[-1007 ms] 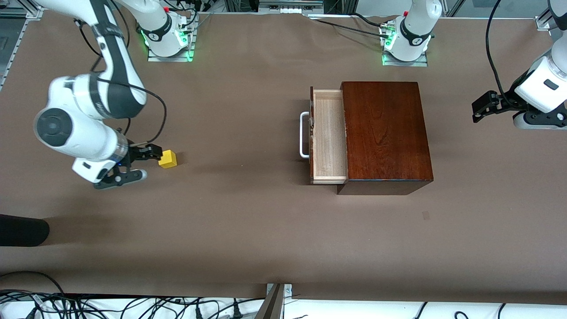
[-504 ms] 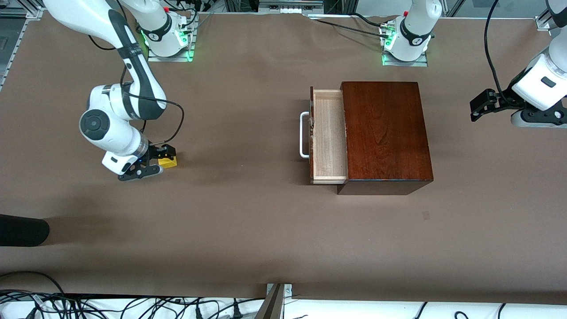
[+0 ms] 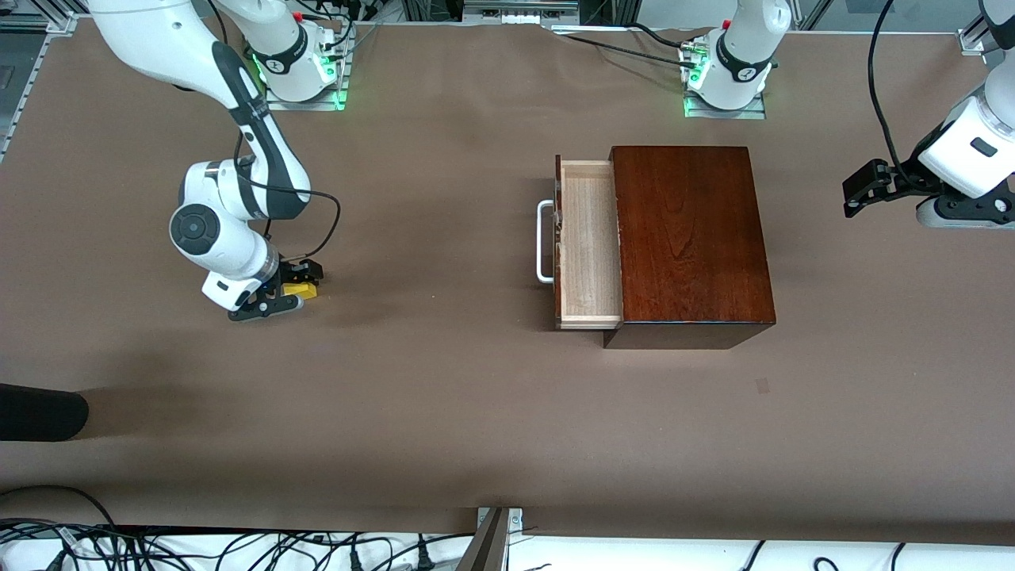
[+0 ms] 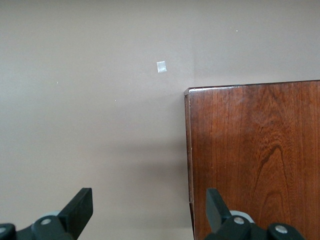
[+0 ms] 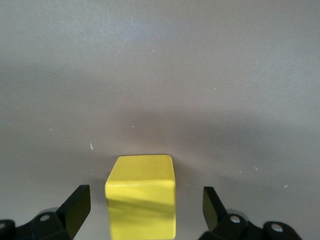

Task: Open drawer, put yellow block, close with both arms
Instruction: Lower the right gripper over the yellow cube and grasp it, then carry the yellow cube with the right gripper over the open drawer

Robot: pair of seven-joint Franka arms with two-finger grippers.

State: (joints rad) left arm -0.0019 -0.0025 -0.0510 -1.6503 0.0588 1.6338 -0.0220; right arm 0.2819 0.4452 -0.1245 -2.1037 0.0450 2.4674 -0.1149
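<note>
The yellow block [image 3: 302, 290] sits on the brown table toward the right arm's end. My right gripper [image 3: 295, 284] is low around it and open. In the right wrist view the yellow block [image 5: 141, 200] stands between the two fingertips [image 5: 77, 205] with a gap on each side. The drawer [image 3: 588, 238] is pulled out of the dark wooden box [image 3: 690, 238], its pale tray bare and its white handle [image 3: 545, 242] facing the right arm's end. My left gripper [image 3: 860, 190] hangs open and holds nothing, off the box's end toward the left arm's end. The left wrist view shows the box top [image 4: 255, 160].
A black object [image 3: 40, 412] lies at the table's edge nearest the front camera, at the right arm's end. Cables [image 3: 238, 551] run along that edge. A small pale patch [image 3: 762, 385] marks the table near the box.
My right arm has swung toward the block and lowered, so its open fingers now stand on either side of the cube. The left gripper has barely shifted.
</note>
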